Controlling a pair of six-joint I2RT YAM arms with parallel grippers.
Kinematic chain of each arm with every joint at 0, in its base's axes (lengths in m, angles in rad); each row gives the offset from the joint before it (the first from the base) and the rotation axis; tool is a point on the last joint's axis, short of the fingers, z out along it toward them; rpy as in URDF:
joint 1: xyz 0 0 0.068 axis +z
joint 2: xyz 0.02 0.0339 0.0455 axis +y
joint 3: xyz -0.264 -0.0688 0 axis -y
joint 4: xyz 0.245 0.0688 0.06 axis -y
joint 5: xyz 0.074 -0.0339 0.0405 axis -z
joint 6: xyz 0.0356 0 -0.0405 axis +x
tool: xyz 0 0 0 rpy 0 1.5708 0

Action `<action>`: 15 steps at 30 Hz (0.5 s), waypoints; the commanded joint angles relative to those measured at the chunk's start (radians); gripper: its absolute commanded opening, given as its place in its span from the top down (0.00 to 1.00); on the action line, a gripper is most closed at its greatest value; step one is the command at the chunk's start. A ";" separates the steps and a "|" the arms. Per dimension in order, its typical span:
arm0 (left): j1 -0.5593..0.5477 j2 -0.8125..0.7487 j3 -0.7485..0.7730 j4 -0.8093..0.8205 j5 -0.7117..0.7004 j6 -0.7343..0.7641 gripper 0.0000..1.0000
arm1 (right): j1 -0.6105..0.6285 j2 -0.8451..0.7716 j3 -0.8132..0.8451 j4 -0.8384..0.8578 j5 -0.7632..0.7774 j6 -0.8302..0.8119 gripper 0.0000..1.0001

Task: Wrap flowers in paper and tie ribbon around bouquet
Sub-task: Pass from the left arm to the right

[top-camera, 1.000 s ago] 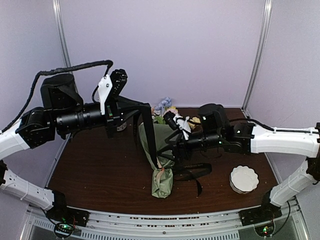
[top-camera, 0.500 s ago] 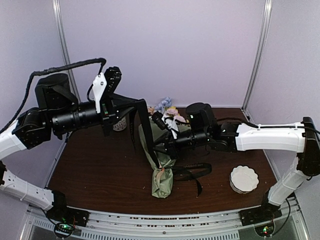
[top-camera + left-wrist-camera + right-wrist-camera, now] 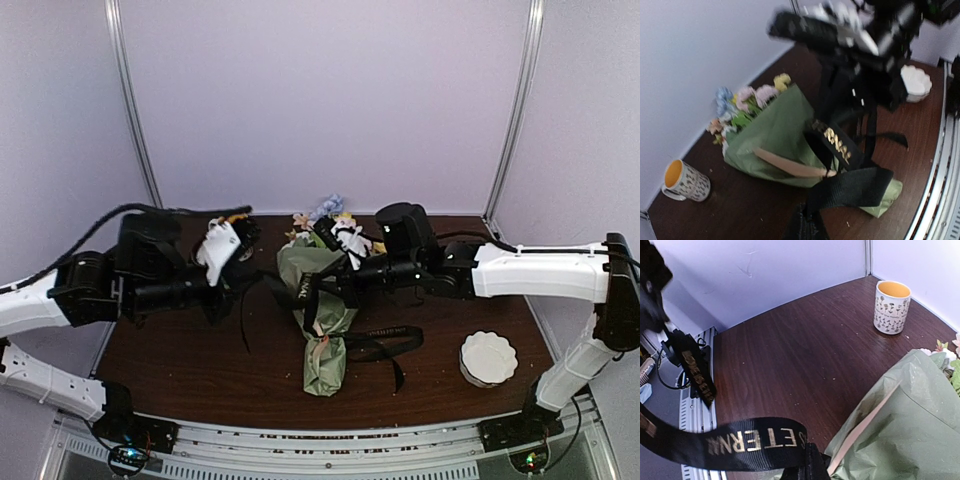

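Left gripper [image 3: 805,226] and right gripper [image 3: 807,469] are both clamped on the ribbon [image 3: 755,442], one each side of the bouquet [image 3: 322,330] lying in the middle of the table [image 3: 180,350], likely to draw it taut across the paper [image 3: 900,430] for tying.

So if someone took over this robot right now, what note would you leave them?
Left gripper: jaws shut on the ribbon.
Right gripper: jaws shut on the ribbon too, next to the bouquet.
Bouquet lies mid-table, flowers toward the back wall. Mug at back left, dish at front right.
Done: flowers are wrapped in the paper.
Left: the ribbon crosses the bouquet, but no finished knot shows, so tie it.
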 commanded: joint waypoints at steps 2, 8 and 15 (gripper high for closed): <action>-0.064 0.193 -0.149 -0.089 -0.001 -0.096 0.96 | -0.012 -0.010 0.044 -0.052 0.044 -0.059 1.00; -0.068 0.227 -0.192 -0.025 0.091 -0.067 0.35 | -0.012 0.000 0.036 -0.051 0.012 -0.082 1.00; 0.055 0.011 -0.342 0.310 0.187 -0.031 0.43 | -0.012 0.031 0.062 -0.051 -0.070 -0.085 1.00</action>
